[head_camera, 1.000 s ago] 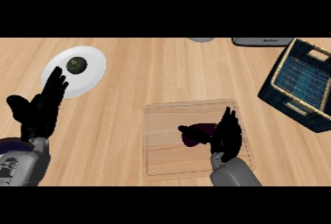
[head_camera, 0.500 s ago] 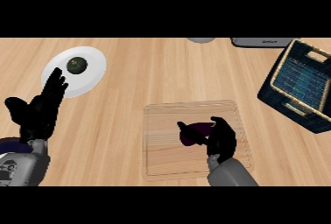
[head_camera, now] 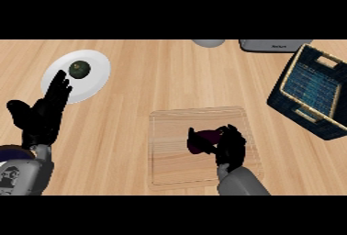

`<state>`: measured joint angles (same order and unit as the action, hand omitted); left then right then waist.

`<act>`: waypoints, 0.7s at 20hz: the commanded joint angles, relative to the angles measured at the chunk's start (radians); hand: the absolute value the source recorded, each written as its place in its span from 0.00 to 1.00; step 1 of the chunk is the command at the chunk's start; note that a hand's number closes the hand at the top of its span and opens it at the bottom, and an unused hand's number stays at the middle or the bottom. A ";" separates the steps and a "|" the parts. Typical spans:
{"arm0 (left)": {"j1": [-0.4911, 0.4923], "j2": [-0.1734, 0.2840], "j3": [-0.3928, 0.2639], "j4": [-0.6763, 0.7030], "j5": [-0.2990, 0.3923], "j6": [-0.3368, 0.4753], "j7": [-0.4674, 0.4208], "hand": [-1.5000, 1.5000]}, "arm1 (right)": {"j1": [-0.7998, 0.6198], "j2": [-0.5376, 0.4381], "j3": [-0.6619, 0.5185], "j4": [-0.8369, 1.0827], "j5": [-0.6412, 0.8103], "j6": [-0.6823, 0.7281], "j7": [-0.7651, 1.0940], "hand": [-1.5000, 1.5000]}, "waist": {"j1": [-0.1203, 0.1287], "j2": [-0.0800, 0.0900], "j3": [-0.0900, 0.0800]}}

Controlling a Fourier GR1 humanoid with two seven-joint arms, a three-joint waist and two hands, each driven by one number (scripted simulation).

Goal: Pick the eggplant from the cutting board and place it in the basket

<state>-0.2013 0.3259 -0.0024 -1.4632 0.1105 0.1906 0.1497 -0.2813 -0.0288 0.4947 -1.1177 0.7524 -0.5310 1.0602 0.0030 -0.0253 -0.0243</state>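
Your right hand [head_camera: 229,148] sits over the middle of the cutting board [head_camera: 177,133], its fingers and thumb curled round the dark purple eggplant [head_camera: 202,140], which lies on the board and shows only at the hand's left side. Your left hand [head_camera: 42,115] rests open near the view's left edge, fingers straight and pointing up, its fingertips overlapping the lower rim of the white plate [head_camera: 93,75] that carries a dark round item [head_camera: 80,69]. The dark basket [head_camera: 320,89] with tan handles stands at the right, well apart from the board, tilted in the view.
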 commanded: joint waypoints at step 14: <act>0.008 0.004 0.023 -0.008 -0.003 -0.016 0.005 0.50 | 0.053 -0.016 0.034 -0.046 -0.311 0.012 -0.826 1.00 | 0.006 0.028 0.026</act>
<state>-0.2027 0.3225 0.0056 -1.4631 0.1046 0.1768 0.1465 -0.2710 -0.0678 0.5559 -1.1698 0.5157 -0.4639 0.4422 0.0112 -0.0041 -0.0064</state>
